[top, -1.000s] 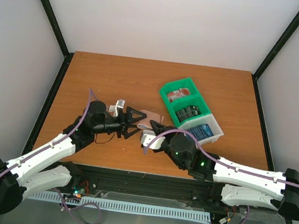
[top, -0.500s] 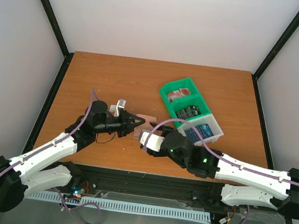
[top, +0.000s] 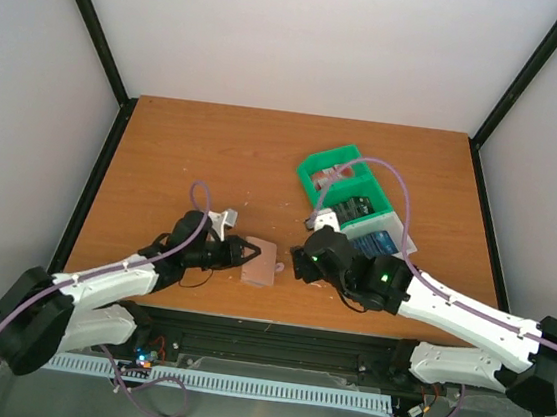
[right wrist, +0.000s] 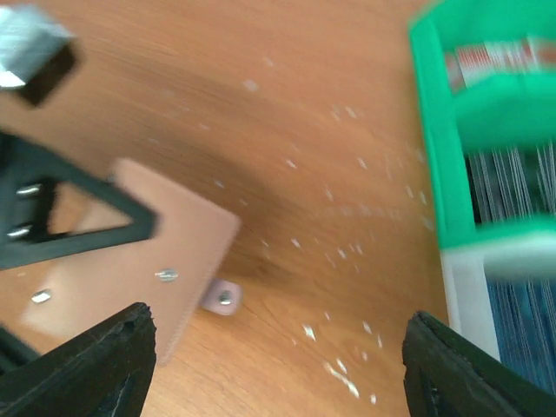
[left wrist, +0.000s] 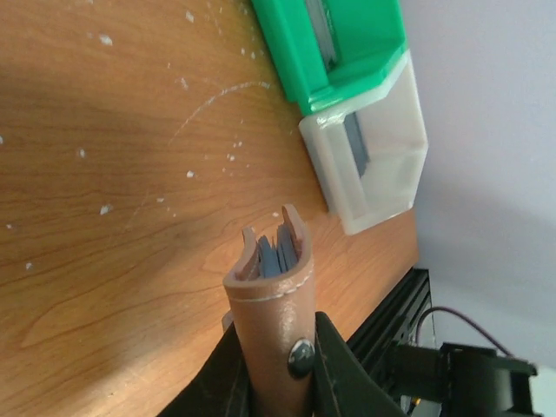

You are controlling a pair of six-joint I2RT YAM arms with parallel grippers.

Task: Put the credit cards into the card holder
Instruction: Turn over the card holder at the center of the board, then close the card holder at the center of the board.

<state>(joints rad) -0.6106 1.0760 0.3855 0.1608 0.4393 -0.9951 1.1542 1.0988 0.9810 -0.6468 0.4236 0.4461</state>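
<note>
Two jaws of the left gripper (left wrist: 287, 369) are pinched tight on the card holder (left wrist: 271, 287), one on each side of its tan flap, close to a metal stud. The fold gapes a little at the far end, and grey-blue layers show inside; pockets or cards, it cannot be told. Whether the holder rests on the table (top: 195, 149) or hangs just above it is not clear either.

Over to the right gripper (right wrist: 280, 321): spread wide, nothing in it, hovering between the holder and the tray (top: 308, 170).

The holder sits left of the tray and nearer the arm bases. The credit cards (top: 380, 242) stand on edge in the tray's compartments: red-and-white at the far end, dark in the middle, blue in the white end.

Handling looks delicate. The holder seems light and soft, likely to flex or swing, so a hold near the spine should steady the mouth. Cards look thin, stiff and slick; best taken by an exposed top edge, one at a time.
</note>
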